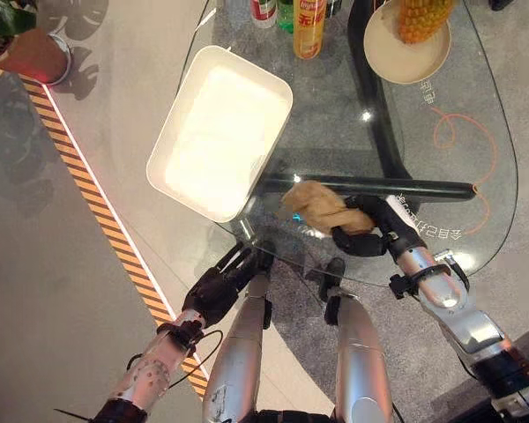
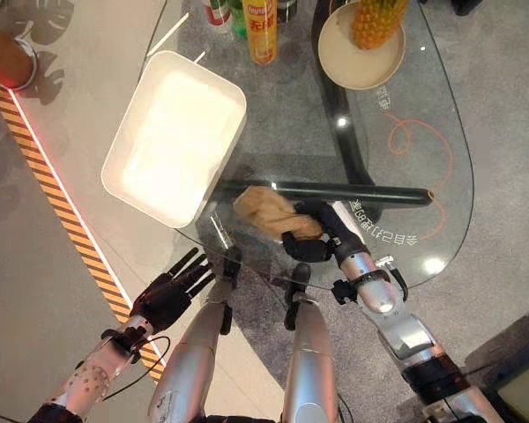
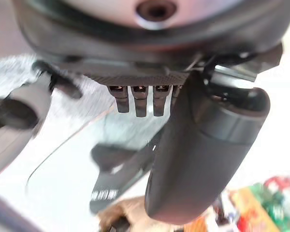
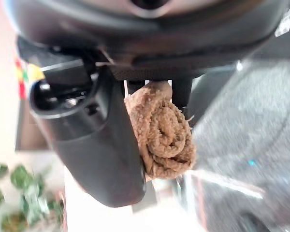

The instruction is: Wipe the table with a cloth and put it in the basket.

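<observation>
A crumpled brown cloth (image 1: 316, 204) hangs bunched above the near part of the glass table (image 1: 335, 106). My right hand (image 1: 366, 231) comes in from the lower right and is shut on the cloth, with fingers and thumb curled round its rolled end (image 4: 162, 137). The white rectangular basket (image 1: 182, 110) stands on the table's left end, just left of the cloth, and nothing lies in it. My left hand (image 1: 216, 286) hangs above the table's near edge, off to the left, fingers straight and holding nothing.
A cream plate with a pineapple (image 1: 407, 44) sits at the table's far side. Bottles (image 1: 309, 26) stand beside it. A dark bar of the table frame (image 1: 379, 187) runs under the glass by the cloth. A potted plant (image 1: 18, 40) and striped floor tape (image 1: 97, 203) lie to the left.
</observation>
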{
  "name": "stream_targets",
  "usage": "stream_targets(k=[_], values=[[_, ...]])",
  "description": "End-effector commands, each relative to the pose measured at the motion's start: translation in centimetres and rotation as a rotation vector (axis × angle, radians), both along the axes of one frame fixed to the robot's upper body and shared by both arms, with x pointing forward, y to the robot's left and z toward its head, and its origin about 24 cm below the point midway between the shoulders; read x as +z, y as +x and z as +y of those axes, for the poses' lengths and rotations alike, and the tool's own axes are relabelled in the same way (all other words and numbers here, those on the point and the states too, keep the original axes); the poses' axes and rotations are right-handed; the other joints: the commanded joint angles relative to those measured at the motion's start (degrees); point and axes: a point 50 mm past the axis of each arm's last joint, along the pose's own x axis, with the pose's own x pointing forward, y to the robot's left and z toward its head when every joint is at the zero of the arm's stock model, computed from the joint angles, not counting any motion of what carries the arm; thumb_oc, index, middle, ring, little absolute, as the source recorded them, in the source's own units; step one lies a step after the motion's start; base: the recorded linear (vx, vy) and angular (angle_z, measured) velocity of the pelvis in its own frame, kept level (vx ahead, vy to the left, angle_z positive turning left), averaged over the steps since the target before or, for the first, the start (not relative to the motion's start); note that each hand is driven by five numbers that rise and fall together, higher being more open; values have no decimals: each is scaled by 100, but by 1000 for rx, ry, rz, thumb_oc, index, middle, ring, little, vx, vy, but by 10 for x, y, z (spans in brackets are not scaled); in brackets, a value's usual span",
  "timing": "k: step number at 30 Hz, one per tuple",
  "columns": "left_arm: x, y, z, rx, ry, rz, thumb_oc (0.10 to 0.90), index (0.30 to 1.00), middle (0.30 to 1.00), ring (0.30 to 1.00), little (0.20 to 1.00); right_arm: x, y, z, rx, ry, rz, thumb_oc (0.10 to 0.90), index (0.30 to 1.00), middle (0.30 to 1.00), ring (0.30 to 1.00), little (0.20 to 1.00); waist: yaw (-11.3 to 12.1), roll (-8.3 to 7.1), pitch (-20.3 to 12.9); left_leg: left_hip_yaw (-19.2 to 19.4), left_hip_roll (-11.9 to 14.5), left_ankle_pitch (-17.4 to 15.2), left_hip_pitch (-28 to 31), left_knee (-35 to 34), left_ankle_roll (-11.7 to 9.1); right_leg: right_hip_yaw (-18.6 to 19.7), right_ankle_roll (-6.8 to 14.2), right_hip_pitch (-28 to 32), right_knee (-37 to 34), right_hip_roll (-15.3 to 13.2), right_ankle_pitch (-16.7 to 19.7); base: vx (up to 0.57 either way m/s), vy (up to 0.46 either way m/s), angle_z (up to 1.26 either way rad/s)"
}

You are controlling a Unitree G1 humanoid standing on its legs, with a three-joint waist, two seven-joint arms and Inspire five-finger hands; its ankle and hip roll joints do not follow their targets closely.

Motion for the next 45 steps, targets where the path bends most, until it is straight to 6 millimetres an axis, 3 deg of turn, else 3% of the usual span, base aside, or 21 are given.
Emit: stream_targets(k=[1, 5, 12, 17, 24, 32, 45], values=[[20, -13, -3, -59, -140, -97, 800, 900, 900, 900, 900, 69, -20, 28, 218, 145, -368, 100, 300, 300, 300, 200, -99, -106, -137, 647, -164, -938, 71, 793, 287, -151, 170, 319, -981, 403, 683, 0, 0, 0], [32, -12, -11, -107, -208, -129, 800, 900, 900, 900, 900, 72, -35, 39, 317, 217, -406, 100, 300, 300, 300, 200, -156, -147, -137, 692, -164, -959, -9, 845, 310, -78, 175, 224, -952, 443, 695, -2, -3, -1], [51, -11, -28, -231, -285, -177, 800, 900, 900, 900, 900, 74, -40, 54, 428, 179, -388, 100, 300, 300, 300, 200, -203, -197, -137, 782, -153, -912, -104, 842, 310, -13, 163, 169, -1022, 466, 744, -13, -1, -9], [67, -8, -41, -291, -410, -211, 800, 900, 900, 900, 900, 78, -45, 76, 564, 173, -389, 100, 300, 300, 300, 200, -212, -232, -137, 811, -151, -900, -157, 872, 300, 13, 155, 142, -1048, 465, 775, -1, 0, -1], [79, -2, -48, -292, -443, -240, 800, 900, 900, 900, 900, 81, -50, 101, 700, 170, -366, 100, 300, 300, 300, 200, -221, -291, -137, 838, -136, -874, -192, 869, 274, 44, 142, 114, -1069, 489, 791, 0, 0, 0], [85, -1, -55, -278, -598, -267, 800, 900, 900, 900, 900, 53, -33, 101, 533, 119, -227, 100, 300, 300, 300, 200, -204, -302, -137, 856, -134, -866, -205, 865, 245, 36, 103, 117, -1095, 486, 770, 0, 0, 0], [97, 1, -54, -248, -671, -410, 800, 900, 900, 900, 900, 34, -25, 93, 394, -72, -158, 100, 300, 300, 300, 200, -230, -285, -137, 888, -143, -841, -166, 792, 225, 15, 70, 144, -1132, 474, 760, 2, 5, 0]])
